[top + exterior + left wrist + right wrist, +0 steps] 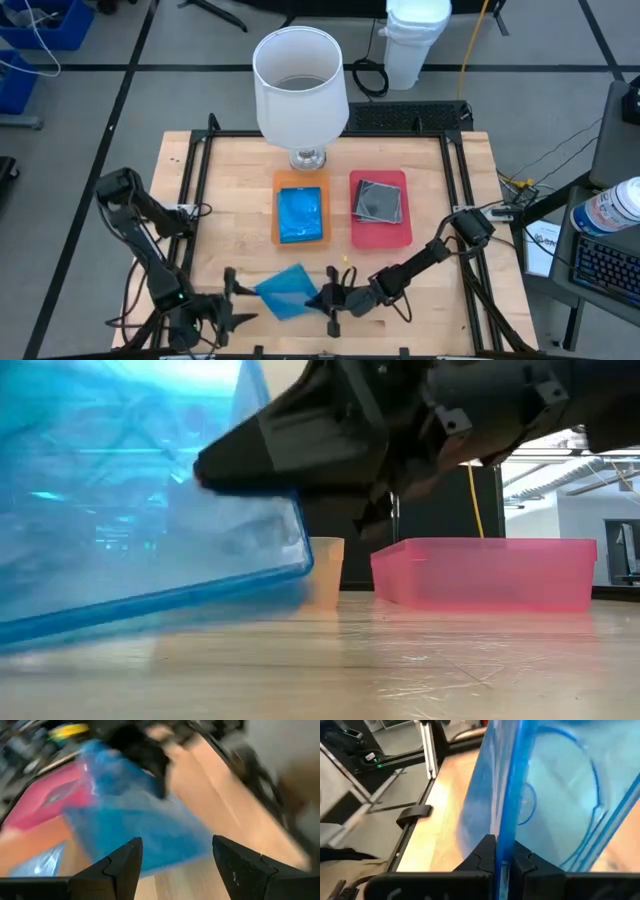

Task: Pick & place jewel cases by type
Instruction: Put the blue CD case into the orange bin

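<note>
A translucent blue jewel case (285,291) hangs over the near middle of the table, in my right gripper (322,298), which is shut on it. The low view shows the case (130,510) tilted, with its lower edge above the wood. In the right wrist view I see it edge-on (545,795). My left gripper (232,298) is open just left of the case. Its two fingers frame the case (135,820) in the left wrist view without touching it. Another blue case (300,215) lies flat in the orange tray. Clear dark cases (378,200) lie stacked in the red tray. My right gripper pinches the blue case's thin edge (507,827) between its two fingers (485,852), on the side of the case toward the table's right. The fingers come roughly level from the right. The case is lifted clear of the table and tilted, reaching out to the left beyond the fingers.
The orange tray (277,215) and the red tray (400,235) sit side by side at the table's middle. A lamp with a white shade (300,80) stands behind them on a glass foot (308,158). Black frame rails (196,170) run along the table's sides.
</note>
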